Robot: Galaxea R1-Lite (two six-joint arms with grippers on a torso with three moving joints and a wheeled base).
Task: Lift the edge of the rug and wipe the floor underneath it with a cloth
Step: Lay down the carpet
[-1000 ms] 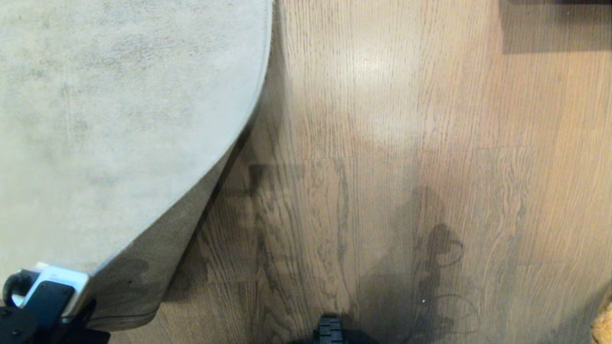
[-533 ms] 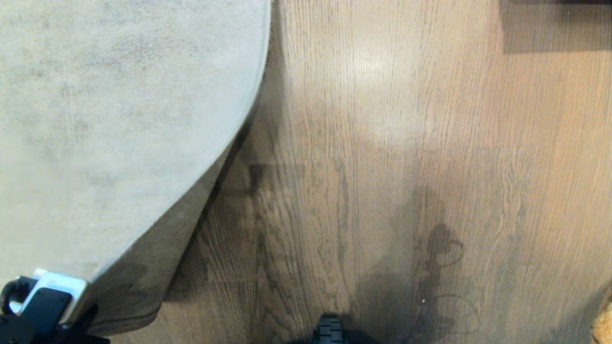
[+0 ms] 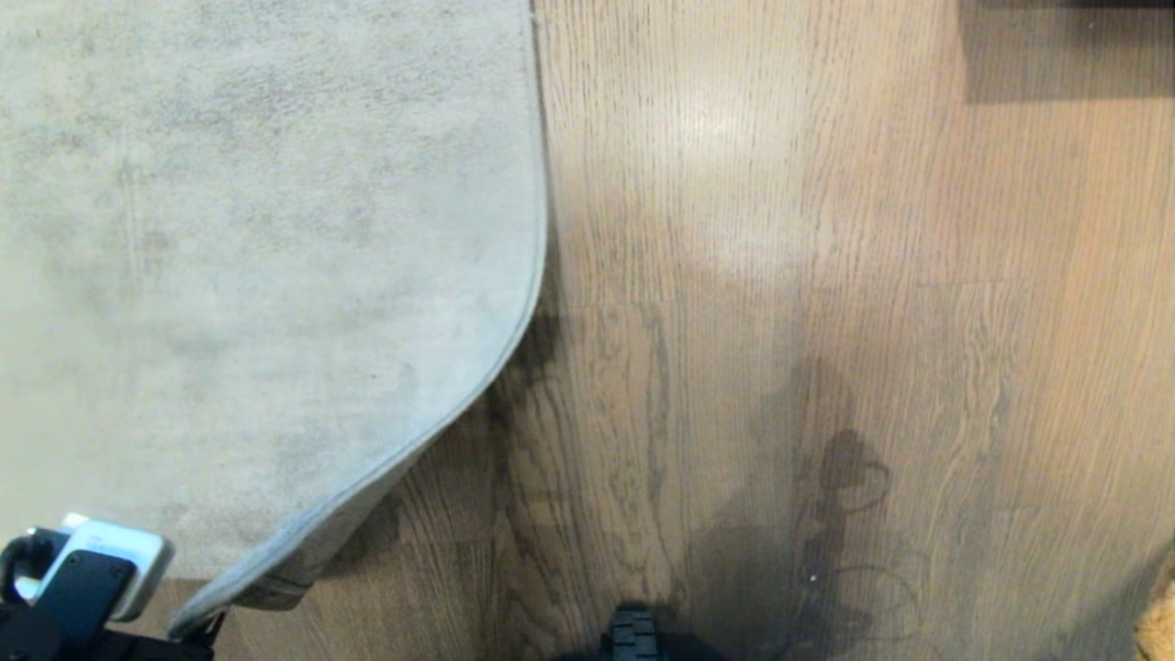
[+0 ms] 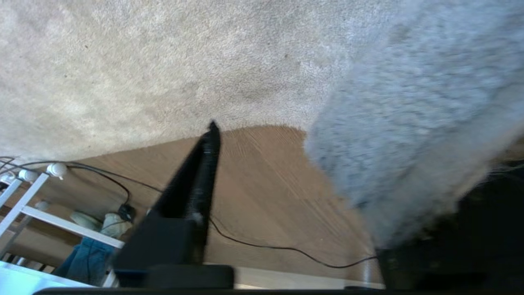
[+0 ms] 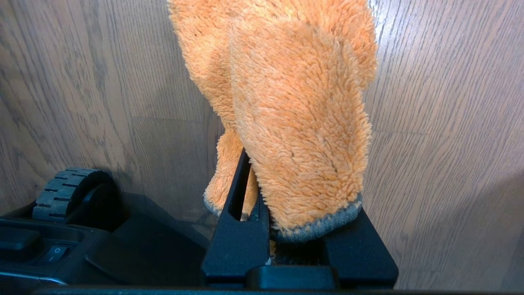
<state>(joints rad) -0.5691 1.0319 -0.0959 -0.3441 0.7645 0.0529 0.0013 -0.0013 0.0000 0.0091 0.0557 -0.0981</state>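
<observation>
The pale grey rug [image 3: 229, 229] covers the left of the brown plank floor [image 3: 780, 275]. Its rug edge [image 3: 537, 275] runs down and curves to a corner [image 3: 275, 583] that stays slightly raised, showing a strip of backing. My left gripper [image 3: 174, 633] sits at that corner, open. In the left wrist view the left gripper [image 4: 294, 164] has one finger [image 4: 204, 176] bare, while a blurred rug flap [image 4: 409, 102] drapes over the other side. My right gripper [image 5: 286, 196] is shut on the orange cloth [image 5: 294, 114] with its grey hem, held above bare floor [image 5: 450, 143]. The cloth [image 3: 1158, 615] also peeks in at the head view's right border.
A dark shape with its shadow [image 3: 1065, 46] lies at the far right. My base's wheel [image 5: 69, 184] and front part [image 3: 633, 638] are close below. A thin black cable [image 4: 266, 246] and a white frame [image 4: 24, 205] stand on the floor beyond the rug corner.
The left gripper has opened. The lifted rug edge has dropped and swung back to the right, covering most of the backing and floor it had bared. The right arm has not moved.
</observation>
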